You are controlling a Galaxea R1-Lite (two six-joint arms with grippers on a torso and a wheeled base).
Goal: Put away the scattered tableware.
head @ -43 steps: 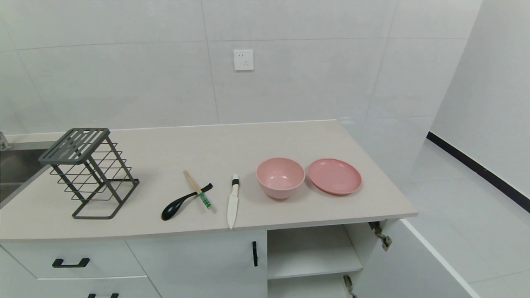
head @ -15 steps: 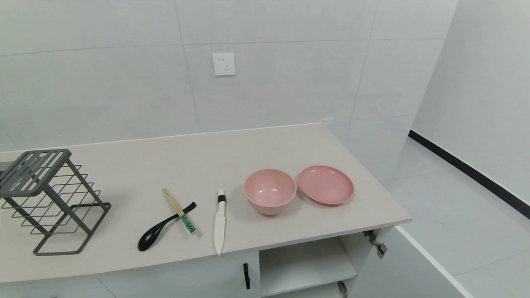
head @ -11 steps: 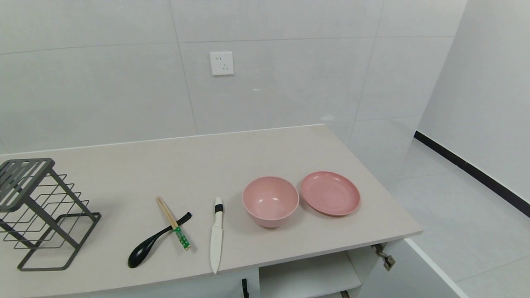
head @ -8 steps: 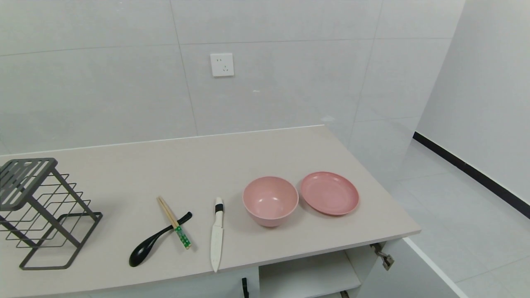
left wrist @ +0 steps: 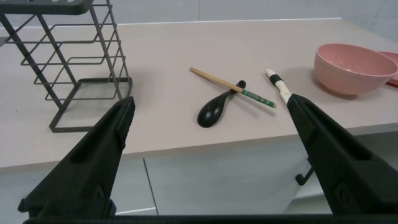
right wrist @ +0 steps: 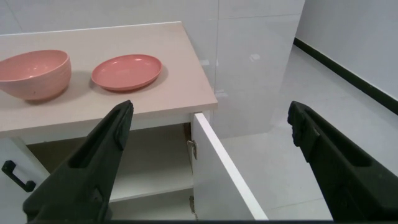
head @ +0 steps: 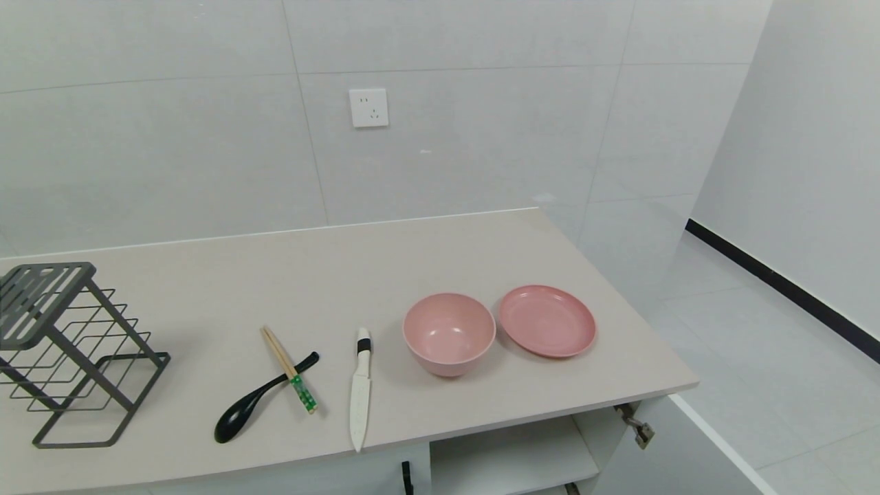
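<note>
Countertop: the long beige stone-look countertop runs along a white tiled wall and carries all the tableware.
Cabinet: the white cabinet below the countertop's right end stands with its door swung open, bare shelves showing.
Rack: the dark grey metal wire rack stands upright at the far left of the countertop, well apart from the cutlery.
Left gripper: the left gripper has its black fingers spread wide, holding nothing, in front of the counter edge facing the cutlery.
Right gripper: the right gripper is likewise spread wide and empty, facing the open cabinet.
Plate: the shallow round pink plate lies nearest the right end.
Bowl: the round pink bowl sits upright just left of the plate, their rims very close.
Knife: the white-bladed knife lies left of the bowl, tip at the front edge.
Spoon: the black plastic spoon lies left of the knife.
Chopsticks: the pair of wooden chopsticks with green ends rests across the spoon's handle.
</note>
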